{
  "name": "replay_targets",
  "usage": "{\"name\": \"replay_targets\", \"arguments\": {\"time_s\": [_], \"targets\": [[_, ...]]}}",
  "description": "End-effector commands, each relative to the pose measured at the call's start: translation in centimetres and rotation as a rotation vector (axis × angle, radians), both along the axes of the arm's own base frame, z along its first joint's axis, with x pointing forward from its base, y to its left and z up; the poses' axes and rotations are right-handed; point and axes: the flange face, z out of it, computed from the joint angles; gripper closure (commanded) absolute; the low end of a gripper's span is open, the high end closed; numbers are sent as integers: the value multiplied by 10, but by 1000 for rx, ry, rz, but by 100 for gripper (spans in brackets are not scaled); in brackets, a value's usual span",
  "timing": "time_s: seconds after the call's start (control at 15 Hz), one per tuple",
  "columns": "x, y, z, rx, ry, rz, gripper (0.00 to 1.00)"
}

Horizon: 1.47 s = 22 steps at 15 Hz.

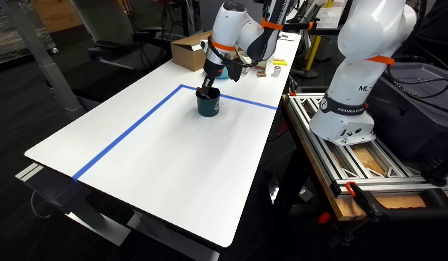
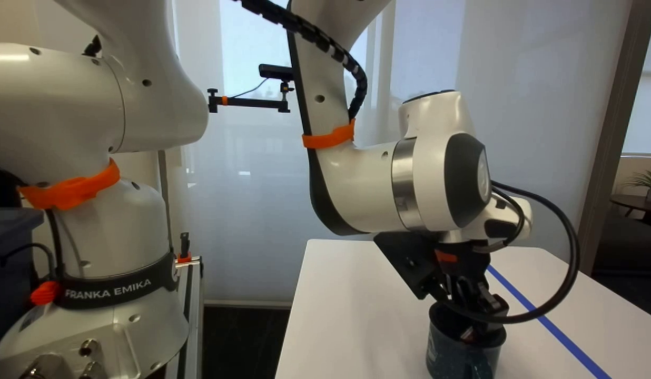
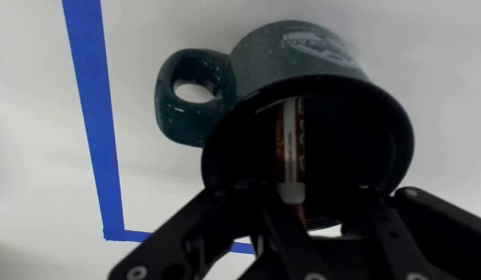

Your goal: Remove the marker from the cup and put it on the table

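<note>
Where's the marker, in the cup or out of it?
In: the wrist view shows the marker within the rim of the cup, one end partly hidden by the hand.

The arm [image 2: 367, 189] was white, round-jointed; orange bands [image 2: 333, 138] wrapped it; a black ribbed cable [image 2: 352, 64] curved along it. Left in an exterior view, a black collar [image 2: 109, 292] bore pale letters, FRANKA EMIKA; the gripper [image 3: 304, 186] was black with round silver screws [image 3: 137, 272].

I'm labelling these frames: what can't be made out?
Wrist view: marker, one end hidden by the rim of the cup, red end partly behind the gripper.
Wrist view: gripper-marker contact, too dark to judge.
In an exterior view: blue bowl, partly behind the gripper.
</note>
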Motion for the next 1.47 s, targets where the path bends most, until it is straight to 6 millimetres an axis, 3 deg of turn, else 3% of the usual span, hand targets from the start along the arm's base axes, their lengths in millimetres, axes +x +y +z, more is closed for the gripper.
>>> {"name": "replay_targets", "arguments": {"time_s": [0.0,0.07,0.33,0.8,1.13,1.4], "targets": [[2,0,-1,6,-19,42,95],[2,1,-1,8,-21,47,99],[-4,10,7,11,-30,61,95],[-17,34,42,-25,-80,95,95],[-16,36,70,-79,-134,111,95],[-9,49,81,-86,-165,149,95]]}}
